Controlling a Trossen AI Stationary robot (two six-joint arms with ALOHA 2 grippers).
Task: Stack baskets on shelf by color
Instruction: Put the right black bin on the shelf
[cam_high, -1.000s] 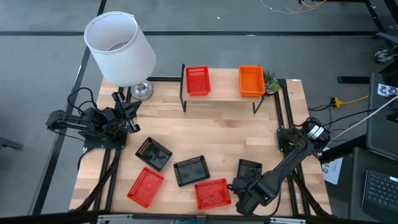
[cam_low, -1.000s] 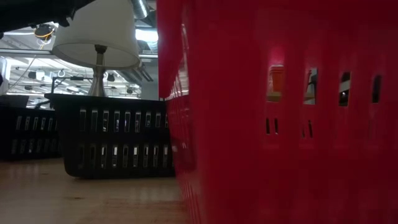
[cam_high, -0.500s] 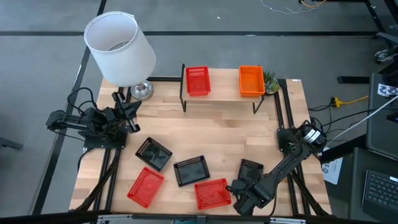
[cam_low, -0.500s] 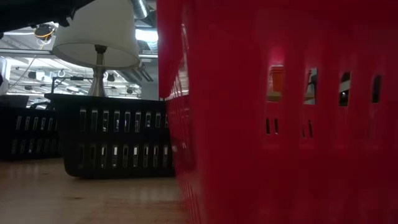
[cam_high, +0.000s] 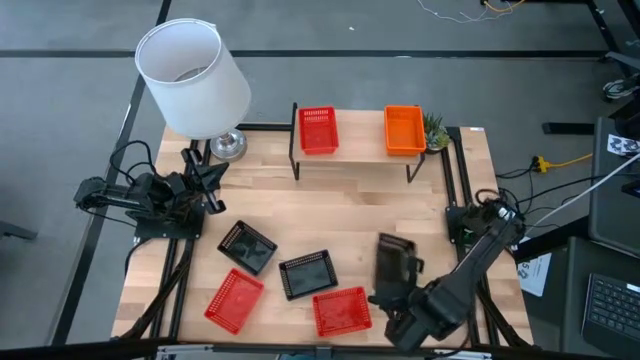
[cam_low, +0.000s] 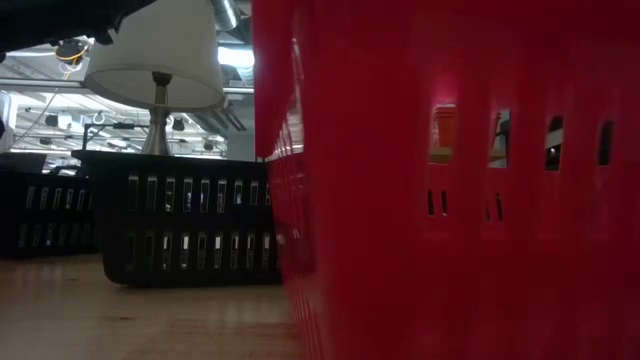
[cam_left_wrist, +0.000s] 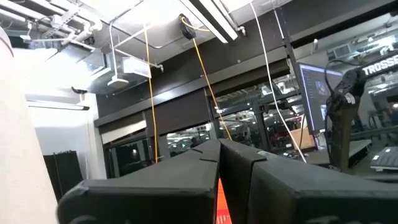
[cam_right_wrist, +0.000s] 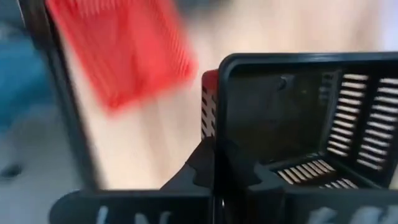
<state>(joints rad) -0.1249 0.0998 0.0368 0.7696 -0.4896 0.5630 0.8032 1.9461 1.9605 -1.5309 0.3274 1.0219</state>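
High view: black basket (cam_high: 394, 262), at five o'clock on the table, pinched by one wall in the right gripper (cam_high: 395, 287), tilted clear of the wood. Shelf (cam_high: 362, 150) at twelve holds red and orange baskets; carry level to its bare middle. Left gripper (cam_high: 205, 182), nine o'clock, fingers together.

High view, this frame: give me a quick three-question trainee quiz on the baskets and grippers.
1. True or false: the shelf holds a red basket and an orange basket.
2. What is the right gripper gripping?
A. a red basket
B. a black basket
C. nothing
3. Where is the left gripper?

Key:
1. True
2. B
3. At the table's left edge, near the lamp base, holding nothing.
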